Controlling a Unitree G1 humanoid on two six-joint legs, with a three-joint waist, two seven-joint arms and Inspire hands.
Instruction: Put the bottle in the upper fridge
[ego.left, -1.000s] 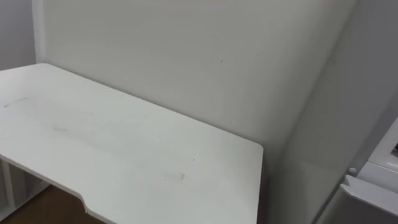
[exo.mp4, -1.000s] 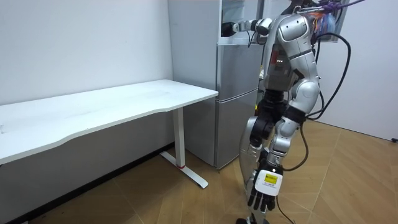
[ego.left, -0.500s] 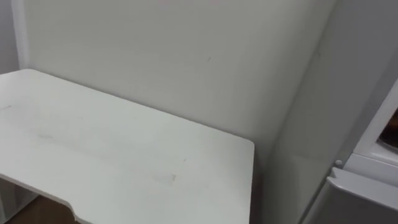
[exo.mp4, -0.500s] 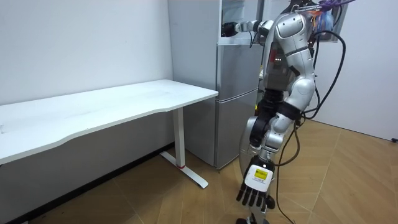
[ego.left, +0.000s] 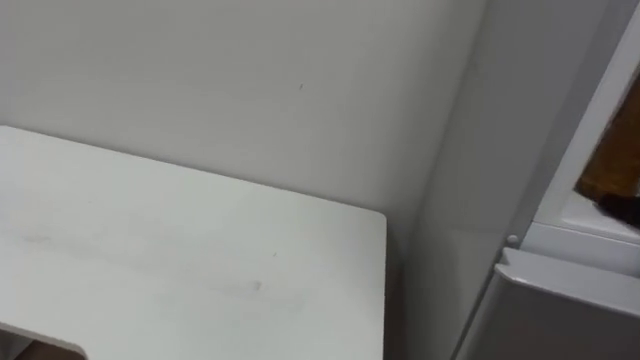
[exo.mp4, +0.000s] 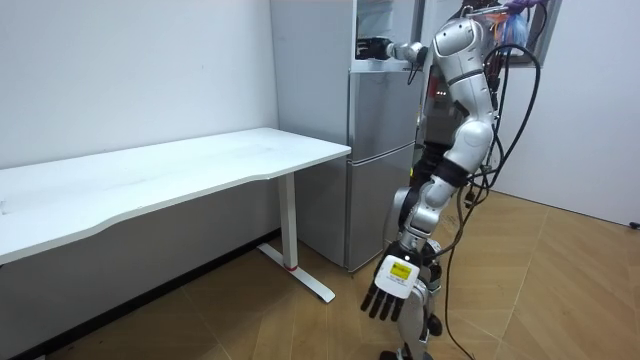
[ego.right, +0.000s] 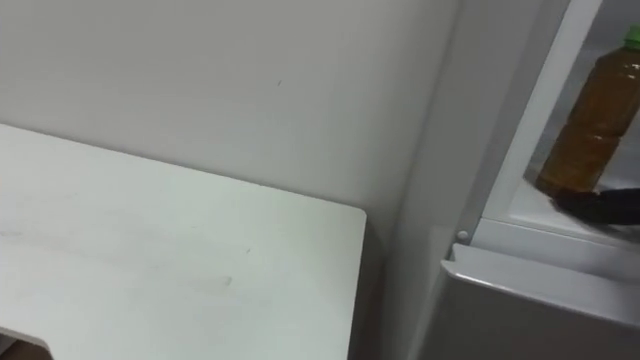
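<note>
Amber bottle (ego.right: 590, 120) stands at fridge (ego.right: 540, 305) edge, right hand (ego.right: 605, 205) open, left hand (exo.mp4: 390, 290) splayed.

Right hand (ego.right: 603, 206) mostly past the edge

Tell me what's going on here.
The robot stands at the fridge, next to a white table. Its right hand reaches into the open upper compartment, at the base of the bottle. The bottle stands upright inside, with brown liquid and a green cap. The hand is open and just sits beside the bottle. The left hand hangs low at the robot's side, fingers relaxed and empty.
</note>
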